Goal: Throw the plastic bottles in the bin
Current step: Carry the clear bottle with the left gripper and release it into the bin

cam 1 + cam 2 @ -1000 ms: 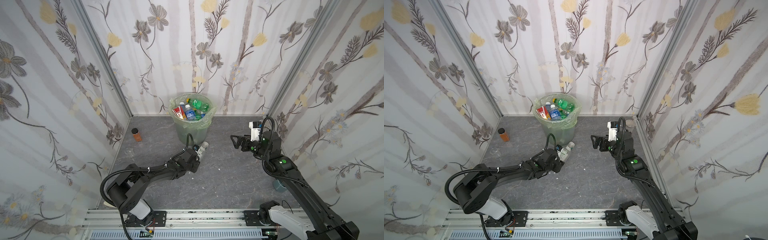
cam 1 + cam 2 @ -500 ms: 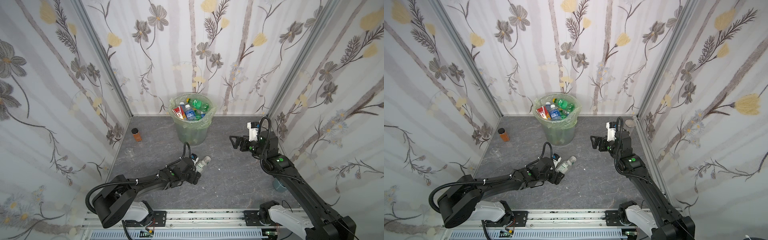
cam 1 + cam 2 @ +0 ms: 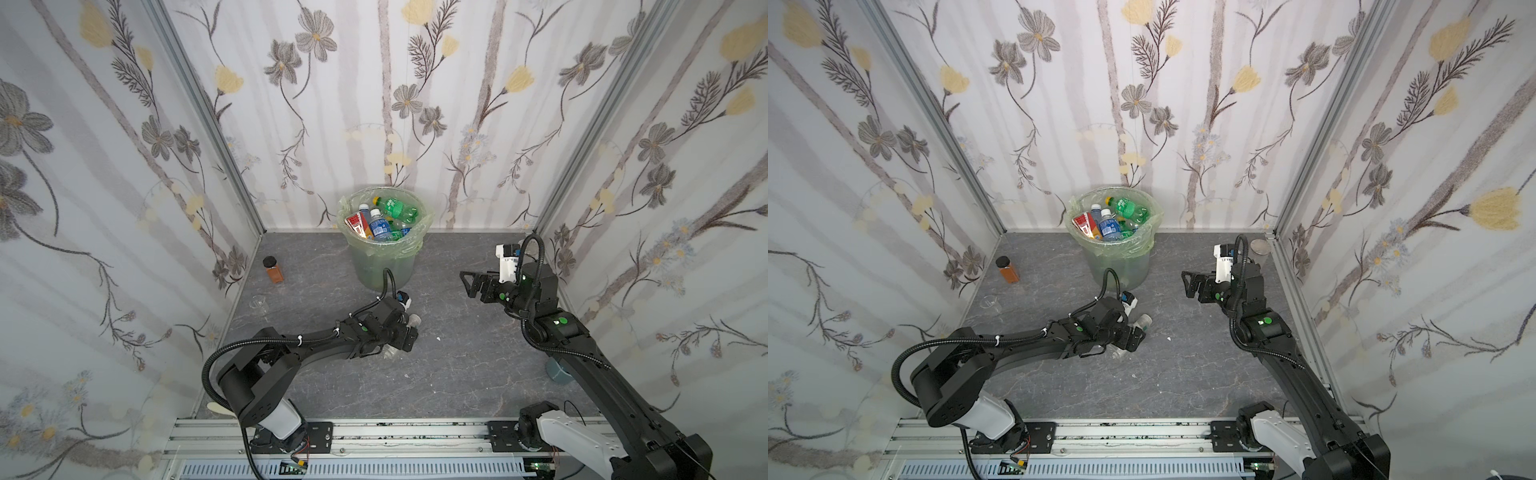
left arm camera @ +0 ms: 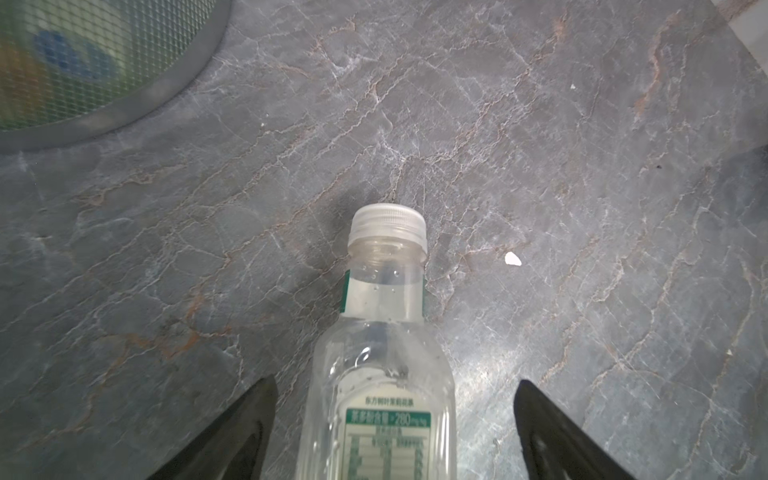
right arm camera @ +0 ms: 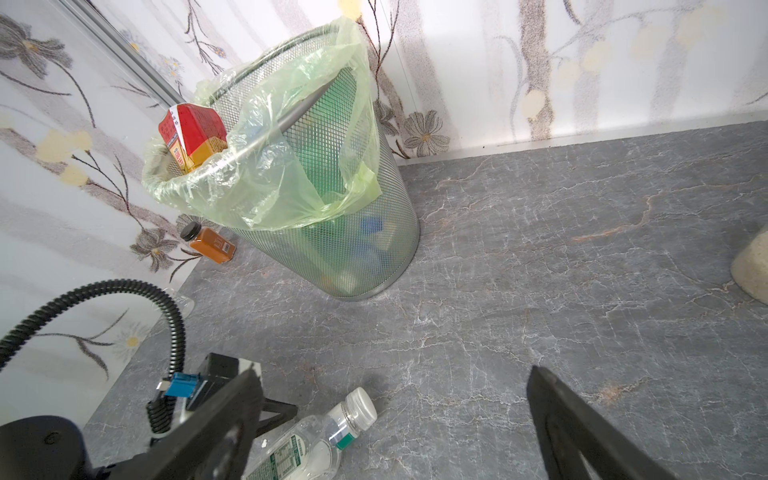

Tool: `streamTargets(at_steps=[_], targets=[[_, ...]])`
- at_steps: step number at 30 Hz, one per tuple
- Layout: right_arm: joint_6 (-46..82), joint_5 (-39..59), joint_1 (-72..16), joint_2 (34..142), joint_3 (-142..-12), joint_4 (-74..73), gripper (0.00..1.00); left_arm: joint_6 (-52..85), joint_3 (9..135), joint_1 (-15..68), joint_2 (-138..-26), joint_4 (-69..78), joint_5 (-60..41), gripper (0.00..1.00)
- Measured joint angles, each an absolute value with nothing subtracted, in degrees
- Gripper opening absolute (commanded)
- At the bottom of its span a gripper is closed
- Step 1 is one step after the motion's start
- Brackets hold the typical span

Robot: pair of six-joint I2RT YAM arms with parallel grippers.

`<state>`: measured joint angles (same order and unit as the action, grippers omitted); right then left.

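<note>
Looking through the left wrist camera, I saw the left hand (image 4: 395, 382) spread wide, its two dark fingers (image 4: 249, 419) standing clear on either side of a clear bottle with a white label (image 4: 384, 332). That bottle lay on its side on the grey tabletop (image 4: 540, 166), untouched by either finger, its pale cap pointing away from the wrist. In both top views the same hand (image 3: 405, 332) sat low over the bottle (image 3: 1144, 321), a short way in front of the bin (image 3: 388, 266).

The bin stood upright against the back wall, lined with a thin green bag, and it held a heap of plastic bottles (image 3: 380, 224), blue-labelled and green ones among them, up to its rim. A brown jar with a black cap (image 3: 274, 270) stood to its left near the side wall.

My right hand (image 3: 467, 282) hung above the tabletop, well apart from the bottle, fingers fully spread and holding nothing.
</note>
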<state>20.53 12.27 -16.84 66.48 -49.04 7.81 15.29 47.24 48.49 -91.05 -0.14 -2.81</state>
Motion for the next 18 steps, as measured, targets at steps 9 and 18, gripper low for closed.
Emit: streamTargets(at_steps=[9, 18], targets=[[20.51, 12.29, -16.05, 66.04, -48.56, 7.73, 1.00, 17.41, 44.80, 48.49, -90.91, -3.07, -2.81, 0.69], [20.53, 13.13, -16.03, 67.33, -48.36, 7.57, 1.00, 20.01, 43.42, 48.56, -85.82, -5.13, -2.57, 0.55]])
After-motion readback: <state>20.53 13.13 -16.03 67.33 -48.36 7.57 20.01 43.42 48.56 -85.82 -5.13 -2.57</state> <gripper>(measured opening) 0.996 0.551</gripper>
